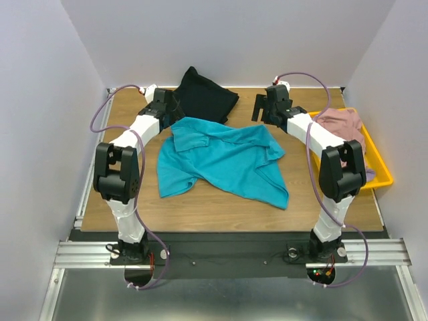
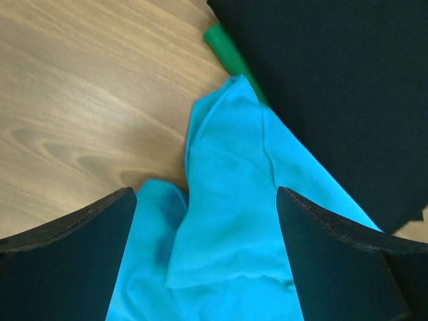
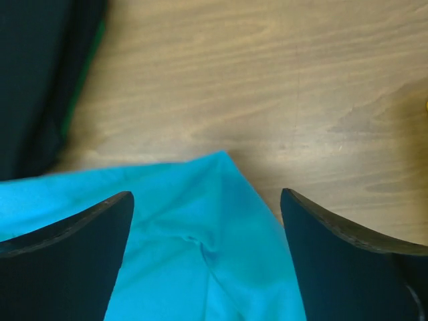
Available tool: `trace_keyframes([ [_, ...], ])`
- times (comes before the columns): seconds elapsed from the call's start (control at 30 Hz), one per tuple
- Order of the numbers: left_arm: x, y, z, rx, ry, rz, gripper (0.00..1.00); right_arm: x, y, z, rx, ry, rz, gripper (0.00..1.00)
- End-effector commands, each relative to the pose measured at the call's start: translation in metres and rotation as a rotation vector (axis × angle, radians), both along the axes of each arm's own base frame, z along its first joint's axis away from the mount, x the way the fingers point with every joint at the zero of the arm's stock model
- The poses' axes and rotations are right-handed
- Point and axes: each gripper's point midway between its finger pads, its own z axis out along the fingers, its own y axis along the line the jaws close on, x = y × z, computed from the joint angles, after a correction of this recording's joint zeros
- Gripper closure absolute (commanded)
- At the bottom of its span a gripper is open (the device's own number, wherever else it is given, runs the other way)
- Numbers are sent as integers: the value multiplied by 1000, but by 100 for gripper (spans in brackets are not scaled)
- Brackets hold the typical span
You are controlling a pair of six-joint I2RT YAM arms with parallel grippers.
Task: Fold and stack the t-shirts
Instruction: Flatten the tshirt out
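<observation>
Left gripper [image 2: 205, 200] spread, teal t-shirt [image 2: 227, 174] bunched below its fingers, black t-shirt [image 2: 334, 80] beyond them; right gripper [image 3: 206, 200] spread over a teal corner.

The teal shirt [image 1: 224, 164] lies spread out but rumpled across the middle of the worktop [image 1: 221, 210], unfolded, with creases and one far corner bunched over itself. The black shirt [image 1: 204, 97] sits folded at the far edge, its near side just touching the teal one. A thin strip of a green shirt [image 2: 227, 50] peeks out from under the black one. The pink shirt [image 1: 338, 122] lies crumpled in the tray [image 1: 381, 167] on the right
</observation>
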Motion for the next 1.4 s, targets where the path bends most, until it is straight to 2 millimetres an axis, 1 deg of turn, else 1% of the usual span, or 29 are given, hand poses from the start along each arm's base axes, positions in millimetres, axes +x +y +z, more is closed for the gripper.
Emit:
trace_keyframes([
  [0.0,-5,0,68,-1,-121,-41,2,15,5,55,23,-152,15,0],
  [0.03,-17,6,83,-1,-150,-23,2,2,4,58,45,-148,16,0],
  [0.07,-36,12,64,9,-103,-7,2,-7,1,55,52,-137,12,0],
  [0.1,-53,17,79,-26,-136,33,2,-17,-1,53,65,-127,7,0],
  [0.13,-68,21,74,-36,-126,49,2,-33,-4,76,101,-165,2,0],
  [0.17,-83,24,67,-53,-116,65,1,-55,-9,47,115,-103,-19,0],
  [0.2,-112,28,50,-87,-99,82,2,-68,-12,47,139,-100,-28,0],
  [0.23,-126,28,44,-107,-95,77,2,-83,-14,40,171,-84,-50,0],
  [0.27,-139,28,38,-129,-96,80,2,-98,-20,56,205,-124,-67,0],
  [0.3,-152,29,30,-145,-86,87,1,-120,-27,26,198,-65,-86,0],
  [0.33,-173,34,19,-156,-83,95,2,-132,-31,20,216,-56,-104,0],
  [0.37,-182,34,14,-184,-82,109,1,-145,-31,33,283,-92,-124,0],
  [0.4,-195,37,6,-190,-77,118,1,-164,-36,8,291,-43,-141,0],
  [0.47,-212,38,-8,-196,-31,120,2,-182,-33,3,359,-35,-147,0],
  [0.5,-224,39,-23,-198,8,123,1,-189,-34,13,388,-69,-142,0],
  [0.53,-230,38,-27,-205,18,116,2,-198,-35,3,394,-49,-140,0],
  [0.57,-234,31,-32,-232,35,83,2,-203,-34,2,416,-50,-138,0],
  [0.6,-239,29,-38,-244,49,77,2,-207,-35,3,425,-56,-139,0],
  [0.67,-252,23,-62,-277,96,65,2,-212,-40,2,423,-76,-153,0],
  [0.7,-250,22,-61,-283,89,61,2,-214,-42,0,419,-79,-159,0],
  [0.73,-255,22,-71,-289,114,77,2,-214,-43,0,416,-83,-163,0],
  [0.87,-258,27,-84,-263,161,106,7,-214,-45,-10,398,-55,-175,0],
  [0.9,-258,25,-85,-267,171,96,10,-214,-45,-12,390,-48,-175,0],
  [0.93,-260,23,-90,-265,192,87,18,-215,-45,-18,377,-29,-175,0],
  [1.03,-266,18,-100,-283,227,63,27,-215,-48,-25,363,-11,-191,0],
  [1.07,-268,17,-101,-287,234,61,32,-215,-50,-27,355,-9,-199,0],
  [1.23,-275,17,-105,-289,262,68,35,-216,-53,-31,341,0,-217,0],
  [1.33,-274,18,-105,-279,263,74,46,-216,-56,-31,333,-6,-230,0],
  [1.37,-273,18,-105,-277,263,74,55,-216,-57,-31,328,-7,-233,0],
])
